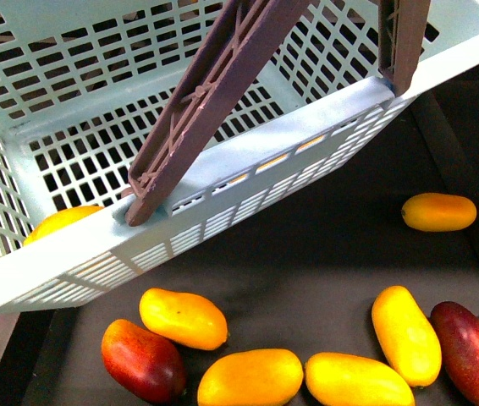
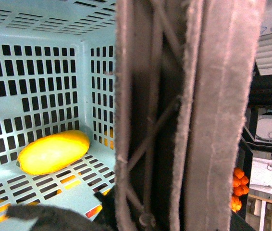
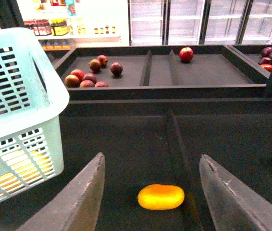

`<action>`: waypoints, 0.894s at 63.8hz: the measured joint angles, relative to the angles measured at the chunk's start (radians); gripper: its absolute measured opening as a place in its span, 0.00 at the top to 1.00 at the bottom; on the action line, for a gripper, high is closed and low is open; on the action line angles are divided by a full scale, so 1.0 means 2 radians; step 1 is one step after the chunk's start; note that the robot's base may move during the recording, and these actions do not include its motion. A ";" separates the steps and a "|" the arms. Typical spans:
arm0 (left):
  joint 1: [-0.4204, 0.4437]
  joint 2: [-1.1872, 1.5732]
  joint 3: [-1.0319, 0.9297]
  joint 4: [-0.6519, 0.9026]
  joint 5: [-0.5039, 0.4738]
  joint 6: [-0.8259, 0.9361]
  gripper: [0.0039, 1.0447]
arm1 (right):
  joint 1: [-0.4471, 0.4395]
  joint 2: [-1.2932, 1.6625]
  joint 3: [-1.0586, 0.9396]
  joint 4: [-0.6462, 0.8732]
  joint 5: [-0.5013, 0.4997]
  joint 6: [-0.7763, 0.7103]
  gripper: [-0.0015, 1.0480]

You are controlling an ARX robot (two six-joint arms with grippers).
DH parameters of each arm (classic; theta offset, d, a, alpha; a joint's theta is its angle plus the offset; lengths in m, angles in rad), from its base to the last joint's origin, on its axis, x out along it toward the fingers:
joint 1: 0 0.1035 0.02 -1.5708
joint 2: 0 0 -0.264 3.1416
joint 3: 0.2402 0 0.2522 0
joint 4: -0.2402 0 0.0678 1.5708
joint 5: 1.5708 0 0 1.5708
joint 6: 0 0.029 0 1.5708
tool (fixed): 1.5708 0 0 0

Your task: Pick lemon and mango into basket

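Observation:
The light teal basket (image 1: 248, 169) hangs tilted above the dark tray, its brown handles (image 1: 214, 93) raised. My left gripper (image 2: 165, 211) is shut on a handle (image 2: 193, 115), which fills the left wrist view. One smooth yellow oval fruit (image 2: 53, 152) lies on the basket floor and also shows in the front view (image 1: 57, 222); I cannot tell whether it is a lemon or a mango. My right gripper (image 3: 151, 158) is open and empty, above a lone yellow mango (image 3: 161, 197) that also shows in the front view (image 1: 438, 211). The basket's wall (image 3: 20, 120) is beside that gripper.
Several yellow and red mangoes (image 1: 248, 376) lie on the dark tray (image 1: 324, 245) under and in front of the basket. A raised divider (image 3: 174, 139) runs through the tray next to the lone mango. Further trays hold dark red fruit (image 3: 90, 74) and a red apple (image 3: 186, 54).

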 joint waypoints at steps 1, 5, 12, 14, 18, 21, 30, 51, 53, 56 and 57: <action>0.000 0.000 0.000 0.000 0.000 0.000 0.87 | 0.000 0.000 0.000 0.000 0.000 0.000 0.35; 0.000 0.000 0.000 0.000 0.001 -0.001 0.87 | 0.000 0.000 0.000 0.000 0.001 0.000 0.27; -0.005 0.000 0.000 0.000 0.006 0.000 0.87 | 0.000 0.000 0.000 -0.001 0.002 0.000 0.08; -0.005 0.000 0.000 0.000 0.010 -0.002 0.87 | 0.000 0.000 0.000 -0.001 0.001 0.000 0.07; -0.005 0.001 0.000 0.000 0.013 -0.009 0.87 | 0.000 -0.001 0.000 -0.001 0.001 0.000 0.09; -0.005 0.001 0.000 0.000 0.010 -0.008 0.87 | 0.000 -0.001 0.000 -0.001 0.001 0.000 0.08; -0.003 0.001 0.000 0.000 0.002 -0.006 0.87 | 0.000 -0.001 0.000 -0.001 0.001 0.000 0.08; 0.000 0.001 0.000 0.000 0.001 -0.001 0.87 | 0.000 -0.002 0.000 -0.002 0.000 0.000 0.08; 0.000 0.001 0.000 0.000 0.001 -0.001 0.87 | 0.000 -0.002 0.000 -0.002 0.001 0.000 0.08; 0.000 0.001 0.000 0.000 0.004 -0.002 0.87 | 0.000 -0.002 0.000 -0.002 0.000 0.000 0.08; 0.000 0.001 0.000 0.000 0.004 -0.002 0.87 | 0.000 -0.002 0.000 -0.001 0.000 0.000 0.08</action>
